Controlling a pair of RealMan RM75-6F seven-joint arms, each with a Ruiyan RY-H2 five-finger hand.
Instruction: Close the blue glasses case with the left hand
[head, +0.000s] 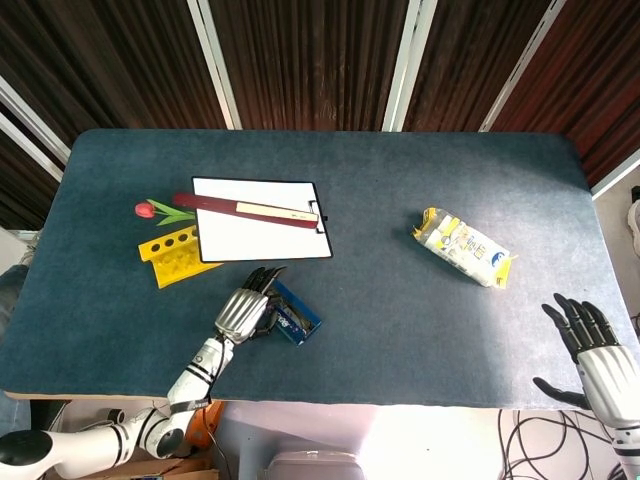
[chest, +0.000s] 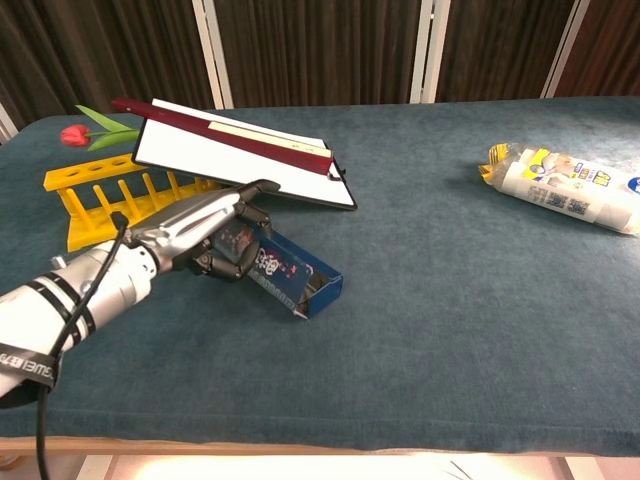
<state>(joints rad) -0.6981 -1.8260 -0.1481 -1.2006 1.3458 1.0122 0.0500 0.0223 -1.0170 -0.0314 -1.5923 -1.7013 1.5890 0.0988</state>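
The left hand (chest: 205, 232), fingers extended flat, presses on the lid of the blue glasses case (chest: 285, 272), nearly shut at the table's near-left, its long axis running right and nearward from the fingertips. The right hand (head: 592, 345) hovers open, well apart.

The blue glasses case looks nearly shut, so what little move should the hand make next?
Probably press the lid down a bit more. The left hand rests on the lid of the blue glasses case, and a gap shows at its open end, so it seems not fully shut.
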